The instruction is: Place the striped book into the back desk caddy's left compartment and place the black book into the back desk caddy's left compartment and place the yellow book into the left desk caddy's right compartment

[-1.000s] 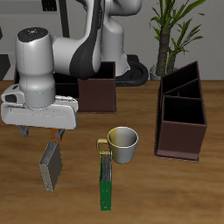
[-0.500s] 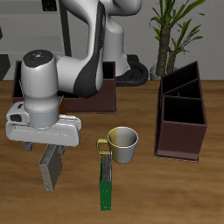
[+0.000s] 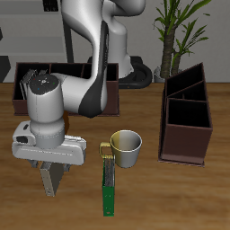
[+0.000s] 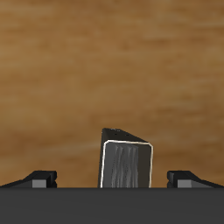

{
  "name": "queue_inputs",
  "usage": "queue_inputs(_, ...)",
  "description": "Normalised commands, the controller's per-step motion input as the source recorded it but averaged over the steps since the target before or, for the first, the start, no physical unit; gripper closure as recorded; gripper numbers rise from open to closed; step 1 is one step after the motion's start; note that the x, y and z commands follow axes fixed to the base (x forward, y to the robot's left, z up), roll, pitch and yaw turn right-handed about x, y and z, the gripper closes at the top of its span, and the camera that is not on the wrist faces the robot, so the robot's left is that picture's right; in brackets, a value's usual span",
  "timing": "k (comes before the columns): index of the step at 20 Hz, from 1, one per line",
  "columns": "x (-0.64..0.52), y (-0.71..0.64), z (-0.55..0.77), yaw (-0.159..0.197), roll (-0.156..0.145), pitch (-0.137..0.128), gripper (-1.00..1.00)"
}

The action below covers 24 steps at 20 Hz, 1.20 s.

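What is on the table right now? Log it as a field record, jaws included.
gripper: low over the table, jaws apart
black book: between the jaws, a gap on each side, not gripped
yellow book: on the table near the front edge, beside the mug
mug: white, upright, mid-table
back desk caddy: at the table's back, partly hidden by the arm
left desk caddy: dark, three compartments visible
striped book: in the back desk caddy
plant: behind the left desk caddy
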Motion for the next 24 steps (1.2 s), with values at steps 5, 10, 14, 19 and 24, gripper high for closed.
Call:
queue_inputs(5,-0.03,-0.07,-0.3,0.022,-0.012,0.048,1.0)
queue_inputs(10,0.01,-0.02,-0.03,-0.013,-0.013,0.017,1.0)
queue_inputs(14,0.0,-0.03,0.16,-0.022,-0.046,0.005,1.0)
queue_inputs(19,-0.22,0.05,0.7,0.027,-0.044,-0.055,1.0)
queue_inputs(24,-0.32,0.04,0.97,0.059,-0.099,0.037,1.0)
